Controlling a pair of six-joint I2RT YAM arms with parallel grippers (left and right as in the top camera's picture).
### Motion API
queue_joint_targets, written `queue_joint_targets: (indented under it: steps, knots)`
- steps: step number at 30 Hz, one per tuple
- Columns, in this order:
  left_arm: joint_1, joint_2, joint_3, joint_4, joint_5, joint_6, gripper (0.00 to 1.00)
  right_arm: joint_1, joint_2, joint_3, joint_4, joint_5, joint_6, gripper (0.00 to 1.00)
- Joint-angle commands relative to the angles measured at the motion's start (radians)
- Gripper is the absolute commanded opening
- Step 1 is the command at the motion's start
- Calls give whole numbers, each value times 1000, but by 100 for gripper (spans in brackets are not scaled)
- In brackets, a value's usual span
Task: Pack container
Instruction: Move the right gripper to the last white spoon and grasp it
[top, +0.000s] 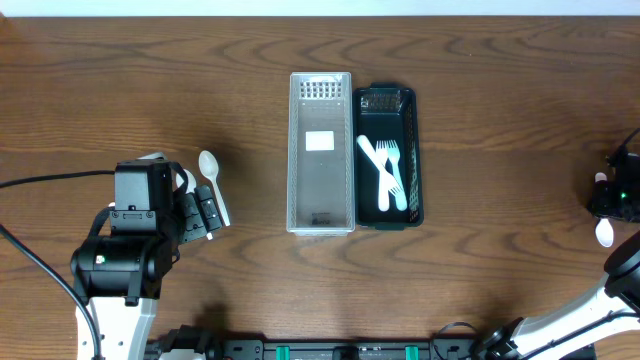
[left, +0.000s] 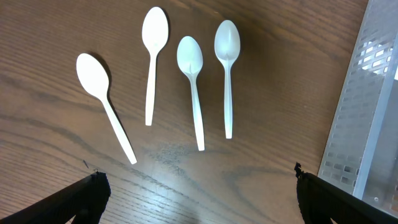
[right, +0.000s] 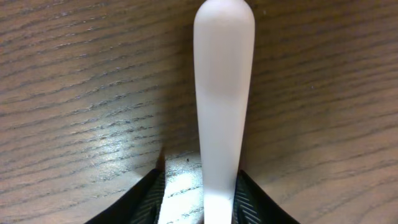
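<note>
A clear container (top: 320, 150) stands at the table's middle, and its wall shows in the left wrist view (left: 367, 112). Beside it a black container (top: 415, 150) holds white forks (top: 388, 175). Several white spoons (left: 193, 87) lie on the wood in front of my left gripper (left: 199, 193), which is open and empty; one spoon (top: 210, 175) shows in the overhead view. My right gripper (right: 200, 186) sits at the far right edge (top: 610, 195), around the handle of a white utensil (right: 222, 93). The handle touches the right finger, with a gap to the left finger.
The two containers stand side by side, long sides touching. The right gripper's utensil (top: 604, 232) lies near the table's right edge. Bare wood lies between the spoons and the clear container.
</note>
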Motion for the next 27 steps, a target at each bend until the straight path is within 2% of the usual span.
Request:
queue_joint_targets:
  steps: [1,6,18,21,27]
  knots:
    - [-2,0,14,-3,0,-2,98,-12,39,-20,-2,15,20,33]
    - [-2,0,14,-3,0,-2,98,-12,39,-20,-2,15,20,21]
    - [-2,0,14,-3,0,-2,98,-11,39,-20,3,-20,21,8]
    - [-2,0,14,-3,0,-2,98,-4,37,-19,13,-21,73,1]
    - [-2,0,14,6,-1,-2,98,72,-21,8,23,-18,278,1]
